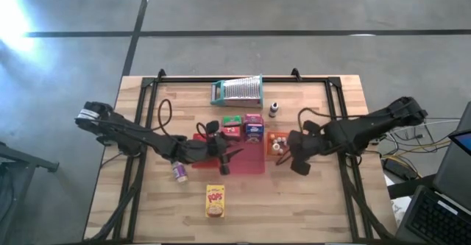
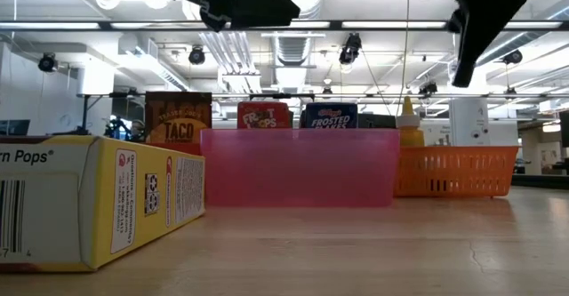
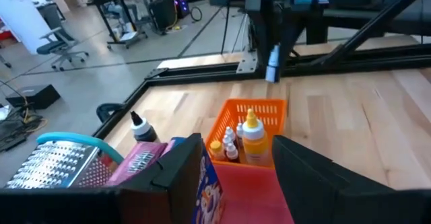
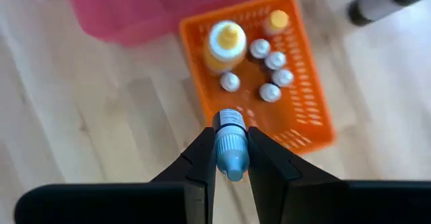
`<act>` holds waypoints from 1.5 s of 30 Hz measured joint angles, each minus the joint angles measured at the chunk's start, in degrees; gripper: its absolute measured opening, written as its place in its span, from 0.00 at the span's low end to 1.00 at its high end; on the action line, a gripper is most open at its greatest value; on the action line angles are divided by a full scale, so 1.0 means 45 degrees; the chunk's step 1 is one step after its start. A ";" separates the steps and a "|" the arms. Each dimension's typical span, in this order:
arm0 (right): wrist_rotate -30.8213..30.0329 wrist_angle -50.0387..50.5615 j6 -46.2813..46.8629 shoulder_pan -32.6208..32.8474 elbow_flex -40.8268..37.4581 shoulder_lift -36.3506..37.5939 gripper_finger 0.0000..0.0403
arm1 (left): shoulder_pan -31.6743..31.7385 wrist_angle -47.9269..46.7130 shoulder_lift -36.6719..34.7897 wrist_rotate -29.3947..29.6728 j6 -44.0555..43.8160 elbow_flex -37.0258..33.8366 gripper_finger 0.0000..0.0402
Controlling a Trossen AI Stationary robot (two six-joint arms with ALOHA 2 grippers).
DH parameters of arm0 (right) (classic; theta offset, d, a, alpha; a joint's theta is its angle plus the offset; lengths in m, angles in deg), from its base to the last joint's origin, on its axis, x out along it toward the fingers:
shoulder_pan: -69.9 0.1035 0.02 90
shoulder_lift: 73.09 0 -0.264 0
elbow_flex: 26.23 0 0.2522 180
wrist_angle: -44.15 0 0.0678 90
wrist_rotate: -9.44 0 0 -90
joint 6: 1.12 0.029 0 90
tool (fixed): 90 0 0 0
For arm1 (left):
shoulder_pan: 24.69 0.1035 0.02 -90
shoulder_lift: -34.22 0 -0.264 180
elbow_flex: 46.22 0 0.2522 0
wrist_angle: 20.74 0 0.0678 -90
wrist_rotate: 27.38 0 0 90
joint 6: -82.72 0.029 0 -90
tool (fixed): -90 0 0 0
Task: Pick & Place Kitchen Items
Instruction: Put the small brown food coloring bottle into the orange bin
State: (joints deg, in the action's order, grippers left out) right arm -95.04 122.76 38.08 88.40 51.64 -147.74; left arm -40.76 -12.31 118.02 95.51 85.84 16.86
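My right gripper [image 4: 230, 150] hangs shut on a small bottle with a blue end [image 4: 231, 158] above the edge of the orange basket [image 1: 277, 143], which holds a yellow bottle [image 4: 224, 41] and several tiny white-capped ones. My left gripper [image 3: 236, 160] stands open and nearly level over the red tray [image 1: 239, 159]; a blue-purple box [image 3: 210, 187] shows beside one finger. More boxes [image 1: 243, 127] stand at the tray's far side. A yellow Pops box [image 1: 214, 201] lies near the front edge, and a spice jar [image 1: 179, 173] lies left of the tray. My right gripper pinches the small bottle [image 4: 229, 140] between its two fingers, coming steeply from above. The bottle lies along the fingers, its blue end back between them and its other end [image 4: 229, 120] poking past the fingertips. It is lifted clear over the basket.
A ribbed metal grater with a teal frame [image 1: 237, 90] lies at the far edge, with a black-capped bottle [image 1: 273, 109] to its right. A black frame [image 1: 147, 112] runs round the wooden table. Bare wood lies at the front right.
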 joint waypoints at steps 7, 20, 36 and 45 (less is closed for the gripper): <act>0.1265 -0.2145 -0.0601 -0.1441 -0.2358 0.0685 0.14 | -0.0003 -0.0030 -0.0085 0.0001 0.0011 -0.0005 0.47; 0.1664 -0.3390 -0.1398 -0.3271 -0.3851 0.0379 0.14 | -0.0058 -0.0005 -0.0085 -0.0014 -0.0020 -0.0005 0.46; 0.1696 -0.4282 -0.2711 -0.4449 -0.4283 -0.0344 0.13 | -0.0058 0.0021 -0.0085 -0.0110 -0.0064 -0.0005 0.46; 0.1951 -0.4311 -0.3493 -0.4681 -0.4288 -0.1436 0.13 | -0.0058 -0.0023 -0.0085 -0.0128 -0.0100 -0.0005 0.46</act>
State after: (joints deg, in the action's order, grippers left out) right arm -86.26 103.36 22.36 67.33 32.35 -154.20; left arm -41.03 -12.41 117.64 94.94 85.39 16.84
